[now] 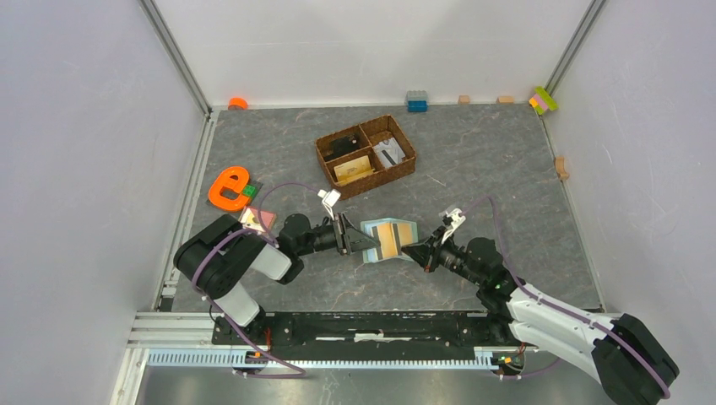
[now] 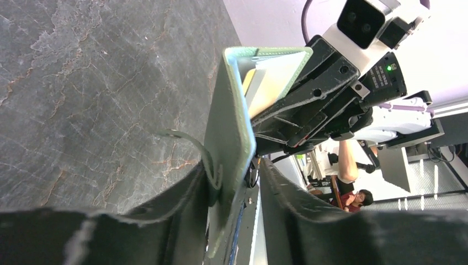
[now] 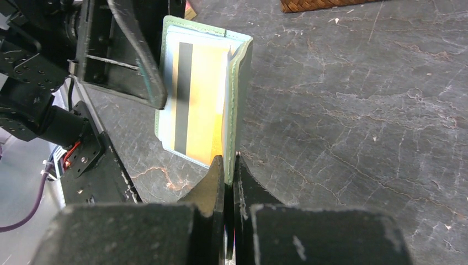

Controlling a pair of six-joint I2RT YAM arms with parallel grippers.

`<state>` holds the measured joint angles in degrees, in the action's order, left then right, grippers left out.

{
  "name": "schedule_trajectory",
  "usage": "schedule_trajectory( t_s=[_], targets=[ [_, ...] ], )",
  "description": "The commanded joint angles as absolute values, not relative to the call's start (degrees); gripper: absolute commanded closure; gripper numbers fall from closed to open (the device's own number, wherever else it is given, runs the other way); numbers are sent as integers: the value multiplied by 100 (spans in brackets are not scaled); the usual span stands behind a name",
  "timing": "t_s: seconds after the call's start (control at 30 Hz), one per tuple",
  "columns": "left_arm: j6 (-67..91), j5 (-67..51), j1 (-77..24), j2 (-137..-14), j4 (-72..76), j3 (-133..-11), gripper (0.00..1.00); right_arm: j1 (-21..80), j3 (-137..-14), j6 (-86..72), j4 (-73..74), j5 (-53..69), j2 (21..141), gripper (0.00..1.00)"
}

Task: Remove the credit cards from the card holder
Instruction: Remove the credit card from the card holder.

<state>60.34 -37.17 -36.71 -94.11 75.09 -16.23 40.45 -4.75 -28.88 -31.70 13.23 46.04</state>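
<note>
The sage-green card holder [image 1: 370, 229] is spread open between my two grippers, pale teal inside. A tan-orange credit card [image 1: 400, 235] with a dark stripe sits in its slot and shows clearly in the right wrist view [image 3: 204, 99]. My left gripper [image 1: 371, 240] is closing on the holder's left flap [image 2: 226, 121], one finger under it and one over it. My right gripper [image 1: 411, 250] is shut on the green right edge [image 3: 241, 83], which stands pinched between its fingers [image 3: 218, 176]. A pinkish-brown card [image 1: 256, 218] lies on the table by the left arm.
A brown wicker divided basket [image 1: 407, 164] stands behind the holder with small items in it. An orange letter-e shape [image 1: 228, 187] and a green block [image 1: 251, 191] lie at the left. Small bricks [image 1: 416, 101] line the back wall and right wall.
</note>
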Motion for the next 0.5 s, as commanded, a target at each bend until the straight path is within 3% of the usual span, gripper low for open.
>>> schedule_trajectory(
  t_s=[0.0, 0.1, 0.17, 0.3, 0.47],
  targets=[
    [5794, -3803, -3651, -9463, 7533, -1817, 64, 4043, -362, -2976, -3758, 1599, 4444, 100],
    [5767, -3814, -3656, -9439, 7493, -1833, 83, 4038, -301, -2961, -3788, 1607, 4306, 100],
    [5728, -3817, -3647, -9390, 7432, -1828, 89, 4043, -285, -2900, -3690, 1516, 4225, 93],
    [5585, -3788, -3652, -9171, 7139, -1822, 94, 4042, -299, -2657, -3306, 1031, 4043, 75],
    [5423, -3754, -3647, -8790, 6805, -1776, 95, 4041, -174, -2238, -2708, 43, 3491, 61]
  ],
)
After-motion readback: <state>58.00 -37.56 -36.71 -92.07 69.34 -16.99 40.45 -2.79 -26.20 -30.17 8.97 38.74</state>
